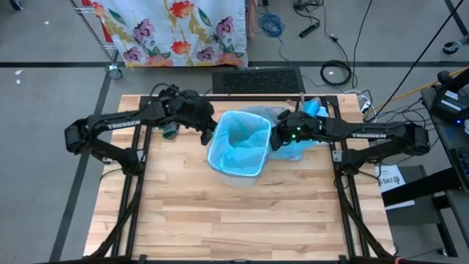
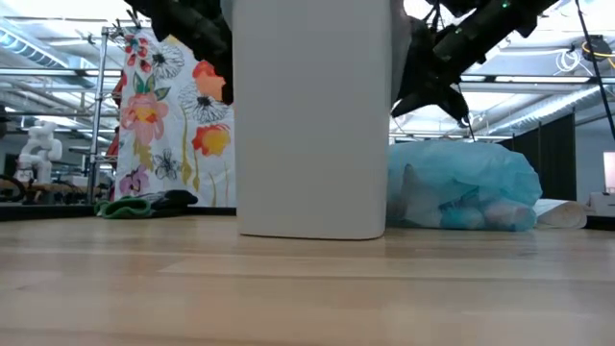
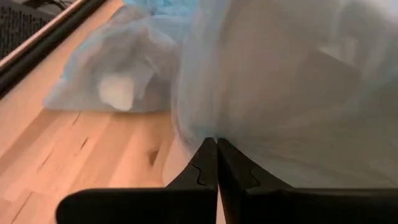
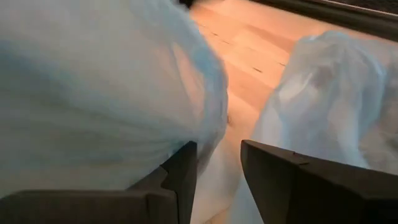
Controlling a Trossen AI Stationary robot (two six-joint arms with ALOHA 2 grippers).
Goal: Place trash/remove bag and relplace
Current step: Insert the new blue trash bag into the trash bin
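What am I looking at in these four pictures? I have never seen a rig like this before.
Two dark robot arms work at a wooden table. One picture looks straight down from above, one looks level across the tabletop, and two come from cameras on the arms' wrists. In the middle stands a white trash bin lined with a light-blue bag. A filled light-blue bag lies on the table beside it, on the right arm's side. The left gripper is at the bin's rim, jaws shut, apparently pinching the liner's edge. The right gripper is at the opposite rim, jaws open, with the liner bunched against one of them. A green and black item lies behind.
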